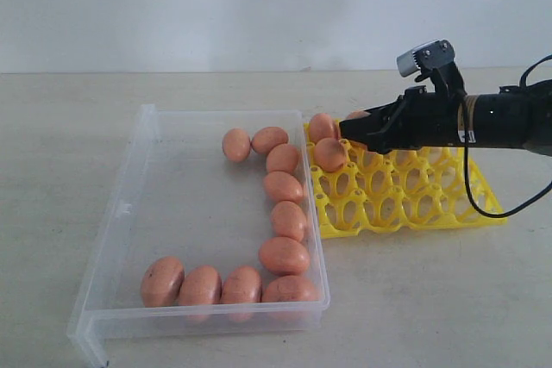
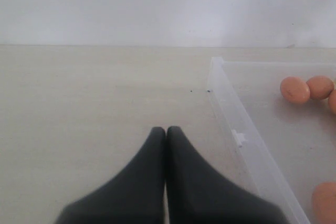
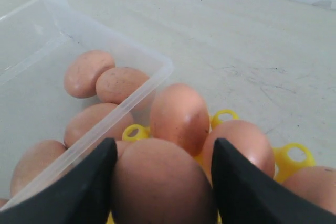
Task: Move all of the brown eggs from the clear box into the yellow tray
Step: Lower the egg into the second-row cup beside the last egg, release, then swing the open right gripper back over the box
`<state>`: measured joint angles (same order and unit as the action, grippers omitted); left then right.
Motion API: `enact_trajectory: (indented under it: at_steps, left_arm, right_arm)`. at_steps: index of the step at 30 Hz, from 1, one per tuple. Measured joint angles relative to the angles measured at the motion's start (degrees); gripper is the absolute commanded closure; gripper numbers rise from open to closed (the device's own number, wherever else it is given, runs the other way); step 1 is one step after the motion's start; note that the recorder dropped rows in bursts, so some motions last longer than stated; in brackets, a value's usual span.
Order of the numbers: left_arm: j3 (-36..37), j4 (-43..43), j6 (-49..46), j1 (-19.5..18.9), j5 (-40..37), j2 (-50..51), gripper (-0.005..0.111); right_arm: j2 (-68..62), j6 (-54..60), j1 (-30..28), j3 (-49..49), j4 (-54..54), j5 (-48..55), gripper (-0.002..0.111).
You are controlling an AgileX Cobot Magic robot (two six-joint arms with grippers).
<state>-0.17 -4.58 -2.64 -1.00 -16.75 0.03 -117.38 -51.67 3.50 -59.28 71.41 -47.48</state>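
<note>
**Right fingers clasp an egg over the tray; left fingers closed and empty**

Exterior view: the right gripper [image 1: 346, 133] reaches over the corner of the yellow tray [image 1: 414, 206] that lies next to the clear box [image 1: 147, 154]. The gripped egg [image 1: 330, 154] sits just under its fingertips, low among the tray's cups. A second egg [image 1: 322, 127] stands in the tray just beside the tips. The box lies past the fingertips, touching the tray's edge. Ten brown eggs [image 1: 284, 255] lie in it in an L-shaped line along two walls.

Left wrist view: the left gripper [image 2: 166, 131] has its two black fingers [image 2: 142, 182] pressed together tip to tip, holding nothing, over the bare table [image 2: 79, 103]. The clear box [image 2: 236, 124] lies ahead of the fingers and off to one side. The few brown eggs [image 2: 294, 89] seen in it are well apart from the tips.

Right wrist view: the right gripper [image 3: 164, 148] has its fingers [image 3: 86, 192] on either side of the gripped egg [image 3: 163, 187]. The egg fills the gap, with no space showing at either finger. Just beyond the tips, two more eggs stand among the yellow tray [image 3: 135, 131] rings. The clear box [image 3: 131, 100] wall runs beside one finger, with brown eggs [image 3: 86, 73] behind it.
</note>
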Motion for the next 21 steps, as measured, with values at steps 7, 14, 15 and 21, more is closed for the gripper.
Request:
enact_trajectory:
  at_steps: [7,14,15,21]
  left_arm:
    - [0.0,0.0,0.0,0.0,0.0,0.0,0.111]
    - [0.0,0.0,0.0,0.0,0.0,0.0,0.111]
    - [0.0,0.0,0.0,0.0,0.0,0.0,0.111]
    - [0.0,0.0,0.0,0.0,0.0,0.0,0.111]
  right_arm:
    - [0.0,0.0,0.0,0.0,-1.4,-0.2,0.052]
    - [0.0,-1.8,0.0,0.0,-1.7,-0.2,0.052]
    - [0.0,-4.6,0.0,0.0,-1.7,-0.2,0.052]
    - [0.9,-24.9,0.0,0.0,0.7,-2.6,0.052]
